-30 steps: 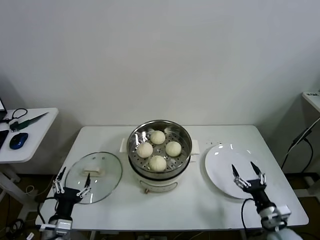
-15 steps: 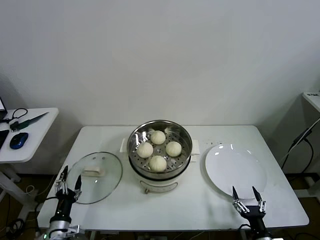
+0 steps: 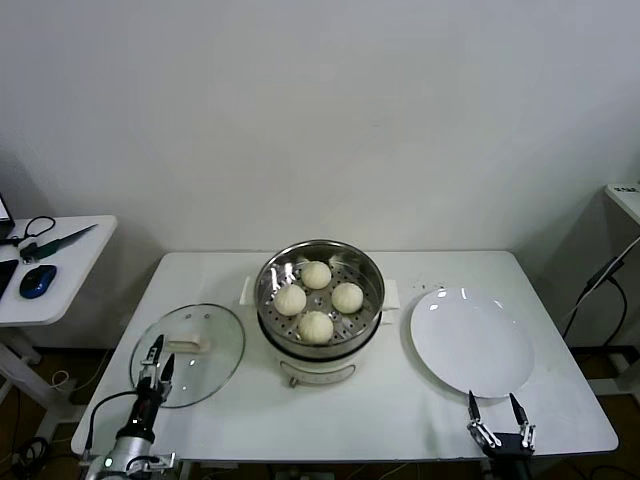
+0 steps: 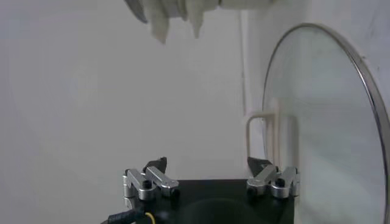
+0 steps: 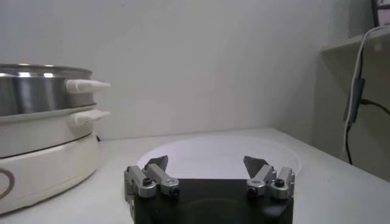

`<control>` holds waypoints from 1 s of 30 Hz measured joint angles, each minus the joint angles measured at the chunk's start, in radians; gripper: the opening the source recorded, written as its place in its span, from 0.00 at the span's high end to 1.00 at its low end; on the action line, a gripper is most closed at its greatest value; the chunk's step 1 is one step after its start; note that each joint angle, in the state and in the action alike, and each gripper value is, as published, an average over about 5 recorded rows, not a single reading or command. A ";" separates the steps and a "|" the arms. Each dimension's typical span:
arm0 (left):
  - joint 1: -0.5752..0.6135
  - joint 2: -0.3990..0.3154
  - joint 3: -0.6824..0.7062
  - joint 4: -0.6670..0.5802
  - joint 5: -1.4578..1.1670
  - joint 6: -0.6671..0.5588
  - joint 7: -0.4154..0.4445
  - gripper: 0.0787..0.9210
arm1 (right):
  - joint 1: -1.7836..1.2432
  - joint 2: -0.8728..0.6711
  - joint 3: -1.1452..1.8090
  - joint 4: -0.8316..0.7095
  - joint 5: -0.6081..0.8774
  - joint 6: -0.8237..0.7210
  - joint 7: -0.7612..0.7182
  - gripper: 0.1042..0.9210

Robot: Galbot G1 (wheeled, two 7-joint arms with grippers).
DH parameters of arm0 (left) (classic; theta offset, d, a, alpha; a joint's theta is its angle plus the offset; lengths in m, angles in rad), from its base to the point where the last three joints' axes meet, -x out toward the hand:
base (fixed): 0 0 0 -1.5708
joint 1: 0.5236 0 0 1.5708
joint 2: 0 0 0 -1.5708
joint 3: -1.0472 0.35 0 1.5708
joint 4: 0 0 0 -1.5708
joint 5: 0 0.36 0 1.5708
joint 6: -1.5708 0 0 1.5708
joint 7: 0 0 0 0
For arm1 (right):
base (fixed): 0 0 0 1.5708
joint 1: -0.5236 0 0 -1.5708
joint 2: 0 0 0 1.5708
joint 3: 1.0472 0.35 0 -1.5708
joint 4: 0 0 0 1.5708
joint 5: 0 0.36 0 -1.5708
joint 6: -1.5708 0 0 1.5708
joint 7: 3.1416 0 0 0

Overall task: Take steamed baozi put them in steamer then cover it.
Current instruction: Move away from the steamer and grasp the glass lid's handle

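Observation:
Several cream-white steamed baozi [image 3: 316,325] lie on the perforated tray inside the steel steamer [image 3: 322,352], which stands uncovered on its cream base at the table's middle. The glass cover [image 3: 215,350] lies flat on the table to its left, cream handle [image 3: 187,345] up. My left gripper [image 3: 160,360] hovers open at the cover's near edge; in the left wrist view the left gripper [image 4: 210,164] is empty, with the cover [image 4: 323,122] just ahead. My right gripper [image 3: 497,418] is open and empty by the table's near edge, in front of the plate; the right wrist view shows the right gripper [image 5: 207,163] and the steamer [image 5: 42,122].
A flat white plate [image 3: 470,340] with nothing on it lies right of the steamer, and the plate [image 5: 219,155] is just ahead of the right gripper. A side table [image 3: 60,290] at far left holds a blue mouse [image 3: 37,281] and cables. A wall stands behind.
The right gripper has drawn back from over the plate to the table's near edge. The left gripper has shifted slightly right and turned, now at the cover's near edge.

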 measured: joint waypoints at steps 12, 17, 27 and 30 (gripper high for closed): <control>-0.098 0.021 0.037 0.099 0.065 -0.002 0.013 0.12 | -0.021 0.013 0.004 -0.006 -0.004 0.026 0.006 0.12; -0.131 0.032 0.057 0.124 0.044 0.005 0.035 0.12 | -0.023 0.018 0.005 -0.004 -0.008 0.029 0.007 0.12; -0.163 0.042 0.090 0.144 -0.021 0.027 0.073 0.21 | -0.017 0.025 -0.002 -0.013 -0.017 0.033 0.005 0.12; -0.165 0.039 0.096 0.145 -0.033 0.032 0.084 0.31 | -0.013 0.027 -0.003 -0.017 -0.022 0.033 0.004 0.12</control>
